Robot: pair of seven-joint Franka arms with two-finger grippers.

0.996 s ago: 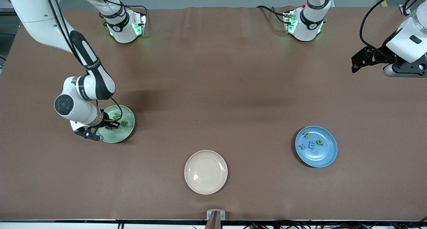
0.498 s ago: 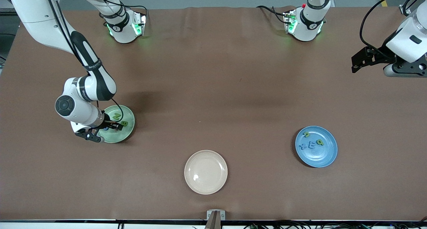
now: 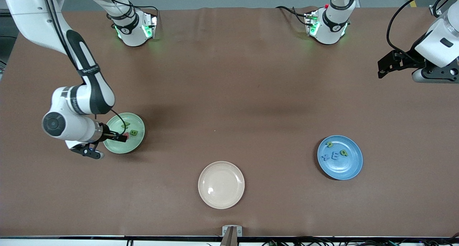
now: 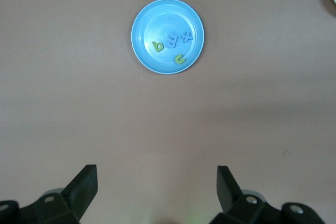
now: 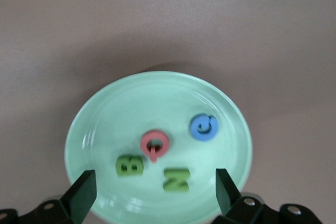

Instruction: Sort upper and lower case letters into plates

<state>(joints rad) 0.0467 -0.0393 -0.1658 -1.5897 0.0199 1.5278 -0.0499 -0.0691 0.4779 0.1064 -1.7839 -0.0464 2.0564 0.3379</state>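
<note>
The pale green plate (image 3: 135, 144) lies toward the right arm's end of the table. In the right wrist view this plate (image 5: 131, 108) holds a red letter (image 5: 155, 144), a blue letter (image 5: 203, 127), a green B (image 5: 129, 164) and a green N (image 5: 176, 179). My right gripper (image 3: 105, 145) (image 5: 155, 195) hangs just above that plate, open and holding nothing. The blue plate (image 3: 345, 169) (image 4: 157, 19) holds two green letters (image 4: 158, 46) and two blue letters (image 4: 171, 41). My left gripper (image 3: 382, 69) (image 4: 156, 187) waits open, high over the left arm's end of the table.
A cream plate (image 3: 221, 184) with nothing in it lies near the front edge, between the two coloured plates. The brown table cover (image 3: 229, 95) is bare between the plates and the arm bases.
My right gripper has opened and the red letter now lies in the pale green plate. The right hand has drawn back a little toward its end of the table. The left arm has not moved.
</note>
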